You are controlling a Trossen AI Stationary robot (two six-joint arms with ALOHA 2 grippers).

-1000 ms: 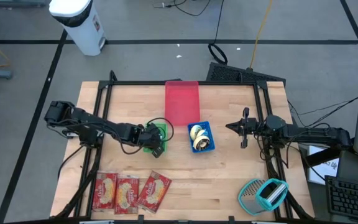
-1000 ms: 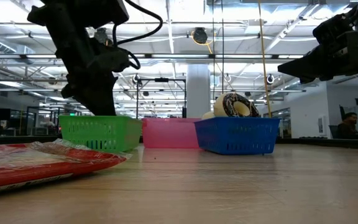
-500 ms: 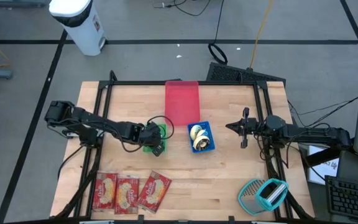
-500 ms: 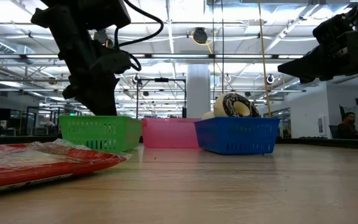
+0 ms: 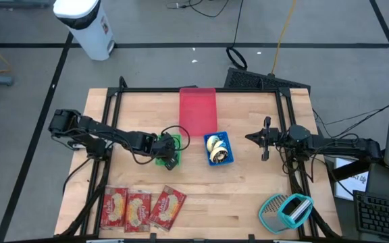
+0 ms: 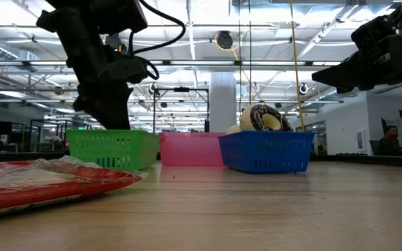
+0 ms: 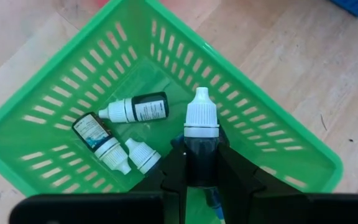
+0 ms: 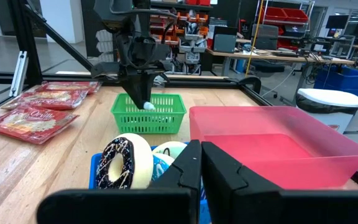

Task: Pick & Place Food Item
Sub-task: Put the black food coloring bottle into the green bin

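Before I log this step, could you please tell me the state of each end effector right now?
Left end effector: closed on a dropper bottle, above the green basket.
Right end effector: shut, holding nothing, near the blue basket.

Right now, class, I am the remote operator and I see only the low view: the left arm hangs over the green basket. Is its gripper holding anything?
Observer: Yes. The left gripper is shut on a dropper bottle, white cap pointing away from the wrist.
Operator: Is the green basket empty?
Observer: No. The green basket holds more than three small bottles lying on their sides.
Operator: And the right arm?
Observer: The right gripper is shut, holding nothing, hanging beside the blue basket.
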